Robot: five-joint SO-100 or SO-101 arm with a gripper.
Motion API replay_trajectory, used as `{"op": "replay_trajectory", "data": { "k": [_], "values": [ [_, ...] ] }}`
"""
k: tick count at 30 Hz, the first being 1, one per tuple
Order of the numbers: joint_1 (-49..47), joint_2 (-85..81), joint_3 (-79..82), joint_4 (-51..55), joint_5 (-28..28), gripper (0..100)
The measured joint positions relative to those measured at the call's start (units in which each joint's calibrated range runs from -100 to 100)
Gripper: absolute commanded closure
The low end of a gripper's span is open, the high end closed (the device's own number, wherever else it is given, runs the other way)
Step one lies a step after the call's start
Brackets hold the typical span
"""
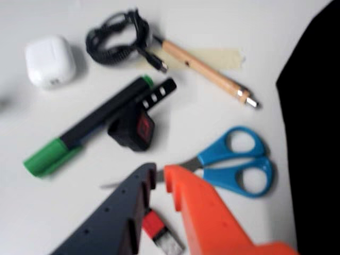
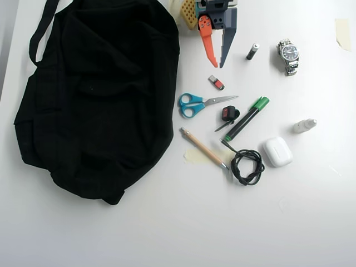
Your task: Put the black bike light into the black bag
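The black bike light (image 2: 228, 114) lies on the white table between the blue scissors and the green marker; its red lens patch faces up. In the wrist view the bike light (image 1: 133, 129) sits just beyond my fingertips, touching the marker. My gripper (image 2: 218, 65) hangs near the table's far edge, orange and dark grey fingers slightly apart, holding nothing. The gripper (image 1: 159, 175) points toward the light in the wrist view. The black bag (image 2: 94, 94) sprawls across the left half of the overhead view; its edge (image 1: 316, 133) fills the wrist view's right side.
Blue-handled scissors (image 2: 194, 104), a red-and-silver USB stick (image 2: 217, 82), a green marker (image 2: 246, 118), a wooden-handled tool (image 2: 203, 148), a coiled black cable (image 2: 246, 165), a white earbud case (image 2: 277, 151), a watch (image 2: 289, 54) and a small black cylinder (image 2: 252, 51) crowd the table.
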Motion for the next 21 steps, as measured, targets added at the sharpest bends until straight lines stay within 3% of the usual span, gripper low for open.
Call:
{"op": "replay_trajectory", "data": {
  "k": [7, 21],
  "values": [
    [-4.0, 5.3, -7.3, -2.4, 0.0, 98],
    [-5.7, 54.0, -49.6, 2.1, 1.8, 98]
  ]
}}
